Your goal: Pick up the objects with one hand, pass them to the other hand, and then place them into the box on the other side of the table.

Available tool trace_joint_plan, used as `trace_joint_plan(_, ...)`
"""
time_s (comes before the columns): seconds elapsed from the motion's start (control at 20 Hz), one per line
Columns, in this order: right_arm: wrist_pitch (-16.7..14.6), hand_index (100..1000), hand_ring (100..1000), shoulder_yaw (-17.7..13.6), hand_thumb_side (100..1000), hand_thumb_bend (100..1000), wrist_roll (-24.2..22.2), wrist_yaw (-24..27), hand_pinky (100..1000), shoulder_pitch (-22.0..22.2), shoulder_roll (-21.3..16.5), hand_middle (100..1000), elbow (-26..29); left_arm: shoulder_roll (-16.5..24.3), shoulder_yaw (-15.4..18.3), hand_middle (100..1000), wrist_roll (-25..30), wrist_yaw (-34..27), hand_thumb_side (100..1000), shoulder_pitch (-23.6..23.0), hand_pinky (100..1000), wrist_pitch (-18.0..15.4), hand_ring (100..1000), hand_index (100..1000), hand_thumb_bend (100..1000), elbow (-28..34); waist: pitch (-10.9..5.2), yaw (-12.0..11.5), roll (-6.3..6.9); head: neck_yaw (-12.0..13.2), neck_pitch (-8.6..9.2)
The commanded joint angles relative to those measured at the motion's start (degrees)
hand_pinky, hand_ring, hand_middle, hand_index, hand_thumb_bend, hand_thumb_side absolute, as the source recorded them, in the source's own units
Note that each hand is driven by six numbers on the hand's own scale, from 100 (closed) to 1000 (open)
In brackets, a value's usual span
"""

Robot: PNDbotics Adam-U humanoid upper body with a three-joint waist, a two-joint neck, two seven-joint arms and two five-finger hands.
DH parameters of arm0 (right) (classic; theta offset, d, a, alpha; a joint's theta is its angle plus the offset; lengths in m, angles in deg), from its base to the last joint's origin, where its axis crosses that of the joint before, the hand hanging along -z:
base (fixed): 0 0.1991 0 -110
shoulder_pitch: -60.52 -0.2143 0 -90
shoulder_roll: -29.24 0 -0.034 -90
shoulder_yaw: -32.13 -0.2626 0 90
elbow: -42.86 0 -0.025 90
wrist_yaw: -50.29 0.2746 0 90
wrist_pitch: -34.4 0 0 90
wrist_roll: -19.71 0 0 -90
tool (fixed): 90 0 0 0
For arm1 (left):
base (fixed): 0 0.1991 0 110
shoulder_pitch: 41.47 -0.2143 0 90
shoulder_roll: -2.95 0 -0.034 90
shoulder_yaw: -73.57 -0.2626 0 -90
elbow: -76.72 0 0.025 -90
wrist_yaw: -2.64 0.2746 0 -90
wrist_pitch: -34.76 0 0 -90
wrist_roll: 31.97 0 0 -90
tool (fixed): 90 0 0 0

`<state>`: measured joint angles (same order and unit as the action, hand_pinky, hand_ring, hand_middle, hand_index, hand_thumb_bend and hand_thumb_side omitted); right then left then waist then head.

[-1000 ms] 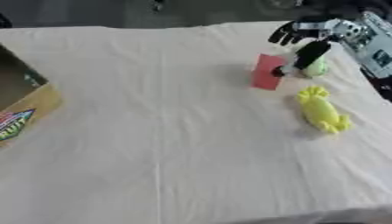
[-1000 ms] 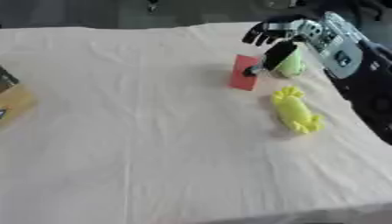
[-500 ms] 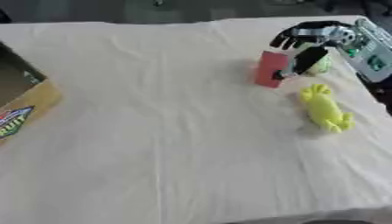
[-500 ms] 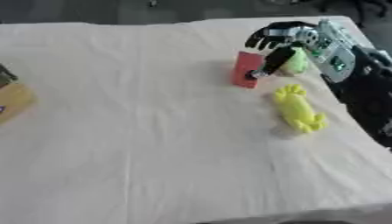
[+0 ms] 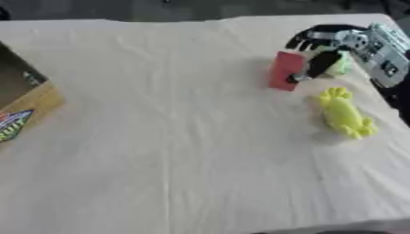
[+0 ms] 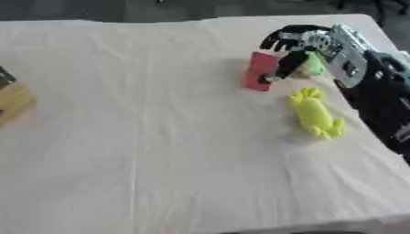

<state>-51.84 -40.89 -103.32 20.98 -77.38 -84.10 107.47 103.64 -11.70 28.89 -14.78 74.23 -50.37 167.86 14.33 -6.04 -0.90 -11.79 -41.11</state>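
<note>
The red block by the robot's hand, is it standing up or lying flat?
Standing up. The red block rises tall on its narrow end beside the right hand.

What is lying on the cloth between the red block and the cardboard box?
Nothing: bare white cloth separates the red block from the cardboard box, seen in the left eye view.

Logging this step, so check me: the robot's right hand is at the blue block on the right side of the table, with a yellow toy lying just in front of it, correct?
Not quite: the block is red, not blue, as the left eye view shows. The right hand is at it on the table's right side, and the yellow toy lies just in front.
</note>
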Motion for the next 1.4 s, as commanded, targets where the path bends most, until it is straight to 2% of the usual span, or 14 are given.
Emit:
trace_joint_plan(0.05, -0.02, 883, 890, -0.95, 289, 534, 0.18, -0.92, 910, -1.28, -1.12, 866, -0.42, 1.14, 0.50, 667, -0.20, -0.09, 603, 0.57, 527, -0.07, 713, 840, 747, 1.14, -0.66, -0.09, 0.17, -0.32, 0.80)
trace_joint_plan(0.6, -0.47, 878, 885, -1.30, 270, 521, -0.63, -3.21, 908, -1.99, -0.56, 852, -3.06, 1.09, 0.63, 666, -0.25, -0.19, 603, 0.62, 528, -0.09, 711, 839, 746, 1.30, -0.13, -0.54, 0.20, -0.49, 2.04)
trace_joint_plan(0.95, -0.71, 869, 879, -1.34, 266, 518, -1.15, -3.67, 906, -2.24, -0.27, 836, -3.72, 0.99, 0.66, 666, -0.26, -0.25, 604, 0.68, 528, -0.13, 711, 838, 746, 1.40, 0.02, -0.63, 0.31, -0.50, 2.11)
trace_joint_plan(1.25, 0.18, 750, 841, -1.29, 251, 489, -0.09, -1.62, 898, -2.15, -0.13, 706, -3.26, 0.91, 0.70, 666, -0.30, -0.32, 604, 0.55, 529, -0.11, 710, 838, 745, 1.31, -0.02, -0.59, 0.30, -0.58, 1.84)
trace_joint_plan(1.4, 0.69, 671, 789, -0.98, 250, 419, 0.36, -0.55, 896, -1.99, -0.22, 606, -2.62, 0.95, 0.66, 666, -0.25, -0.29, 603, 0.57, 529, -0.12, 709, 837, 745, 1.33, -0.10, -0.59, 0.26, -0.58, 1.80)
